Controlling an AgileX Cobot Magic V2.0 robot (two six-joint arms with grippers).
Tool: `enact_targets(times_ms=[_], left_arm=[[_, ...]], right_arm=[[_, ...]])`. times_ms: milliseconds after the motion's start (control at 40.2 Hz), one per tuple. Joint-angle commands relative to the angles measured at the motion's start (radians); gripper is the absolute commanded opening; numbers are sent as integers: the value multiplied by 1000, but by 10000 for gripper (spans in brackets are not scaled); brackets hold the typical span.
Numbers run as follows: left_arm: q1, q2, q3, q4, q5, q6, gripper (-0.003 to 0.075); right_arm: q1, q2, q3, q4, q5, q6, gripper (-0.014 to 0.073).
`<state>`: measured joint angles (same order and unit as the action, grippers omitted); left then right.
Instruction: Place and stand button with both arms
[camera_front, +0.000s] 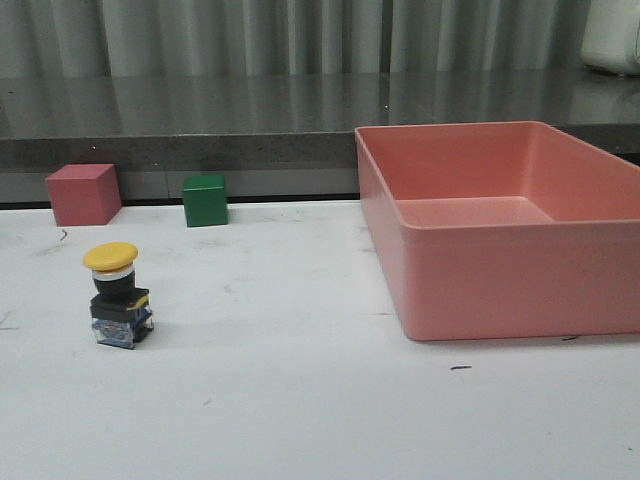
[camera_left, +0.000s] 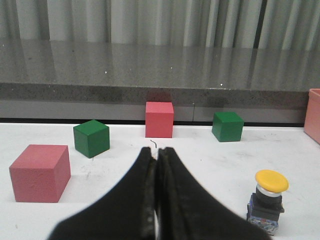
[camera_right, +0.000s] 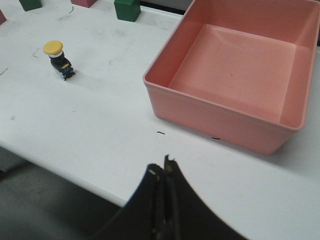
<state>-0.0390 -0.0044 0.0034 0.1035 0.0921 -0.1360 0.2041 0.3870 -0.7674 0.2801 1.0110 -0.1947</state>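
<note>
Button (camera_front: 118, 296) (one) upright; two pink cubes (camera_left: 40, 172), two green (camera_left: 91, 138).

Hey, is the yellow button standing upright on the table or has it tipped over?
Upright. The button rests on its blocky base on the white table, with the yellow cap on top. Neither pincer touches it.

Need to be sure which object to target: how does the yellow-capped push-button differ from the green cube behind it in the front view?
The yellow-capped push-button with the black and blue base is multi-coloured; the plain green cube is one colour. The button has a round mushroom top over a blocky base; the cube is flat-faced. The button stands nearer the camera, the cube at the table's far edge. Both rest upright on the white table, untouched.
</note>
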Motion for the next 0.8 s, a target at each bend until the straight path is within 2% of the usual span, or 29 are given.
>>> enact_targets(times_ms=[0, 448, 598, 772], left_arm=[[4, -25, 8, -15, -107, -12, -20], [4, -24, 8, -23, -114, -12, -20], [4, -22, 8, -49, -114, 37, -20], [4, -22, 8, -160, -114, 126, -20]], right_arm=[[-6, 10, -22, 15, -70, -1, -69], [-6, 10, -22, 15, -70, -1, -69], [-6, 10, -22, 15, -70, -1, -69], [-6, 10, -22, 15, -70, -1, -69]])
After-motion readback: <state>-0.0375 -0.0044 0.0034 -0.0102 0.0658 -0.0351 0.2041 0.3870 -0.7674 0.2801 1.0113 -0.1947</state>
